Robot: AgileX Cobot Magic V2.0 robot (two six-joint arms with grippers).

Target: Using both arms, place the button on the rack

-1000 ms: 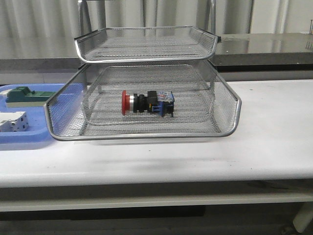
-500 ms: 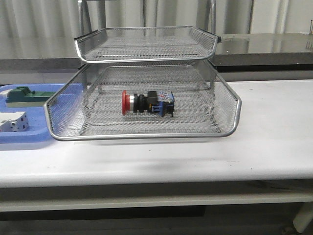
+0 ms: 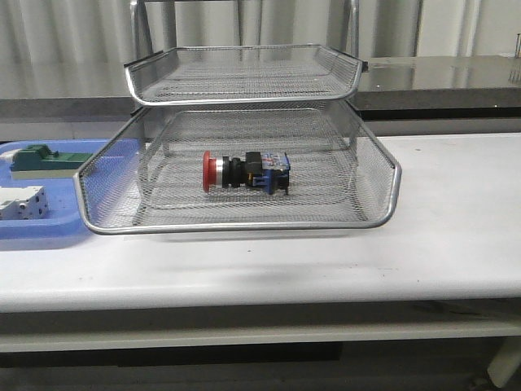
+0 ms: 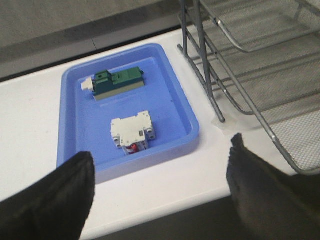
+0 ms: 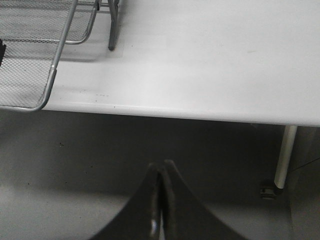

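Button (image 3: 245, 172) lying on side in pulled-out lower tray of rack (image 3: 383, 183), red head toward blue tray (image 4: 75, 125). Placement judged done. Left gripper (image 4: 160, 192) fingers spread wide, empty; right gripper (image 5: 161, 200) fingers pressed together, empty, off table edge. Next likely: slide tray back in.

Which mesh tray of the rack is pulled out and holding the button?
The lower silver wire-mesh tray, slid out toward the camera. The red-headed push-button switch lies on its side in it. The upper mesh tray sits pushed back and holds nothing visible.
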